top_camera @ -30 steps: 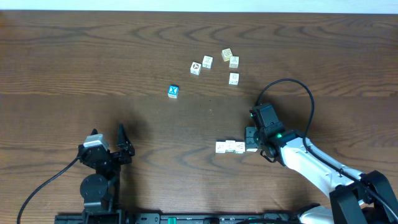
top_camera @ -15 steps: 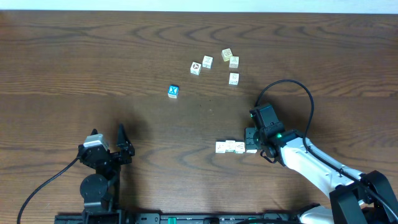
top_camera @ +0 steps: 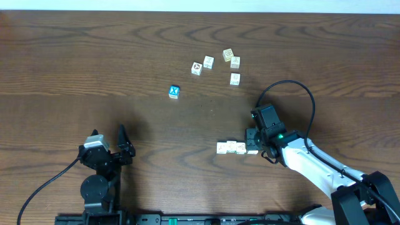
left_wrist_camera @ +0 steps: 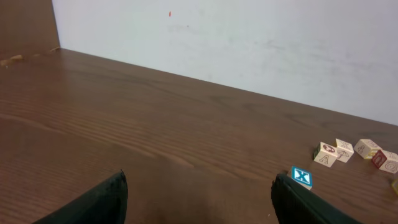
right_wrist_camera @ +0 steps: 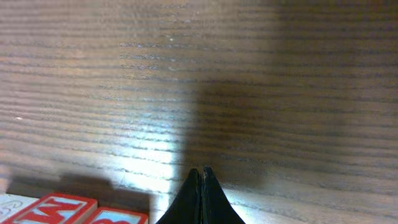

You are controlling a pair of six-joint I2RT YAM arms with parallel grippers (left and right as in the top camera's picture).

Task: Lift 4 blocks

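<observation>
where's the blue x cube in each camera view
overhead: the blue cube sits left of centre in the upper half, alone on the wood.
left wrist: lower right of the picture, near the bottom edge.
right wrist: not in it.
shared landmark: the loose cluster of cream cubes, up and to the right of the blue cube in both the overhead and left wrist views.

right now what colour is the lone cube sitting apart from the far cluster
The cube is blue with a white X, clearest in the left wrist view.
</observation>
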